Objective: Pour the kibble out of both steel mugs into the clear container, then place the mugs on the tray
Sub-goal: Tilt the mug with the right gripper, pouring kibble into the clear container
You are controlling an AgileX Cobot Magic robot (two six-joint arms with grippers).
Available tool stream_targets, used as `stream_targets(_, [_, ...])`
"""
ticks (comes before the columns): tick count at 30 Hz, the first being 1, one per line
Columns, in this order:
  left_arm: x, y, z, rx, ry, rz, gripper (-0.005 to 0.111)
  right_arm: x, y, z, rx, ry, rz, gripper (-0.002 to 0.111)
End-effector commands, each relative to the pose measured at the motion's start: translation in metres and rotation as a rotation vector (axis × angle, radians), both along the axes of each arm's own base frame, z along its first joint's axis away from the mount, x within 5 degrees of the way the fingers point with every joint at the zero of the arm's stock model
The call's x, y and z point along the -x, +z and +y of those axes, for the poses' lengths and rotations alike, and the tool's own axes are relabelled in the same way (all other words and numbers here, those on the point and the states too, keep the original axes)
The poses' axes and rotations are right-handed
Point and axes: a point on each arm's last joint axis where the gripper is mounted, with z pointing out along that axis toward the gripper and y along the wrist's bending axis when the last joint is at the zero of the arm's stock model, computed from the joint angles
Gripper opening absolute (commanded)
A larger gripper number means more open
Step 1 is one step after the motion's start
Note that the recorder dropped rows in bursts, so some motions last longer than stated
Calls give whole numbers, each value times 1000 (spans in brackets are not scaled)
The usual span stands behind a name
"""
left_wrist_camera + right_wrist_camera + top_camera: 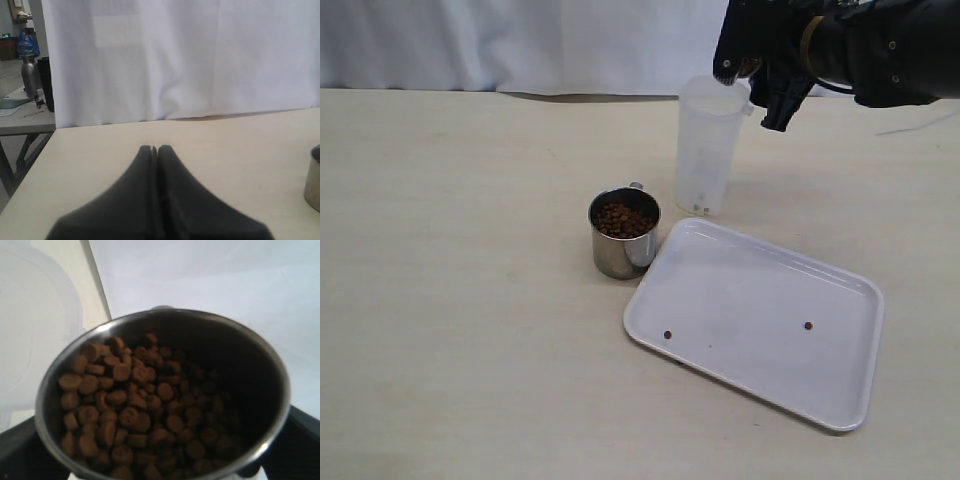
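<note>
Gripping a mug point(165, 330) of kibble point(130, 405), right claw point(752, 90) hangs at the clear container point(708, 150) rim, upper right; left claw point(157, 150) pressed closed, empty, over worktop point(470, 300); second mug point(620, 255), full, stands mid-frame just beside tray point(840, 400).

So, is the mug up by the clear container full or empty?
Full: the right wrist view shows the steel mug loaded with kibble close to its rim.

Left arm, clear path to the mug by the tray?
Likely yes: only bare table lies between the shut left pincer and that mug; the right pincer holds the other mug up at the clear container.
</note>
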Motion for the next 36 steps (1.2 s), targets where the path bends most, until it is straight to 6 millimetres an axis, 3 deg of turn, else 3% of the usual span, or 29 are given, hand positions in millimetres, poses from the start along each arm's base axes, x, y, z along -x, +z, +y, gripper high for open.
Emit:
stream_targets(1, [0, 0, 0, 12, 1, -5, 0, -1, 10, 3, -4, 25, -27, 5])
stream_targets(13, [0, 0, 0, 12, 1, -5, 0, -2, 14, 6, -19, 52, -31, 5])
stream_targets(26, [0, 0, 0, 12, 1, -5, 0, 6, 17, 21, 148, 92, -96, 5])
stream_targets(36, [0, 0, 0, 12, 1, -5, 0, 5, 17, 19, 178, 79, -107, 5])
